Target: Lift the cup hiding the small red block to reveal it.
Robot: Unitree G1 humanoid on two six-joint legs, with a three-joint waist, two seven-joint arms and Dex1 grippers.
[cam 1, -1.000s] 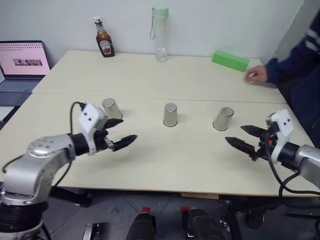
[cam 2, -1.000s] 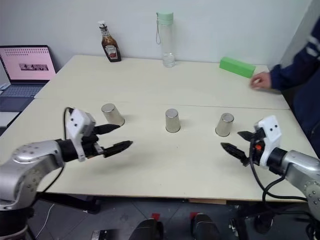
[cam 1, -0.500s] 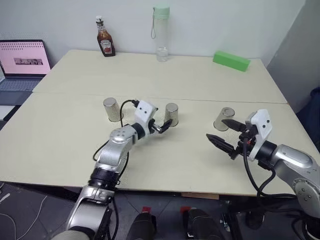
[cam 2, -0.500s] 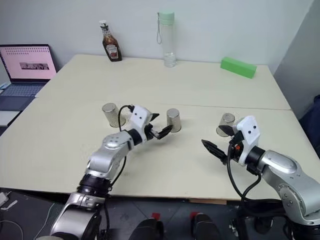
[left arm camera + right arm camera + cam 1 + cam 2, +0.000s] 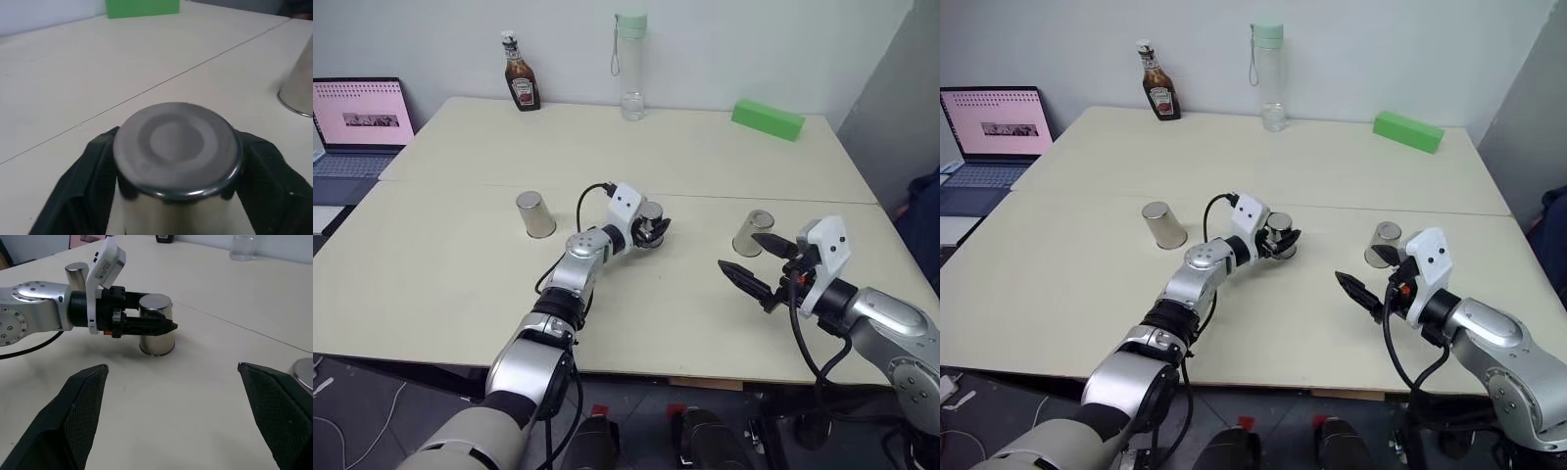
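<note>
cup (image 5: pixel 649 224) is sitting upended mid-surface, likely light, stiff and slick; left pincer (image 5: pixel 656 231) is pinching its sides; right pincer (image 5: pixel 750 262) is idling, spread.

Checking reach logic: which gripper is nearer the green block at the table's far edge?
Left. The right gripper hovers near the table's front right, farther from the green block. The left gripper is at mid-table, jaws shut on the middle cup.

- You see the cup (image 5: pixel 649 223), a silvery tapered metal tumbler, standing upside down on the counter (image 5: pixel 636 304), middle of a row of three.
- The left hand (image 5: pixel 653 228) clamps its sides; its rim sits on the counter.
</note>
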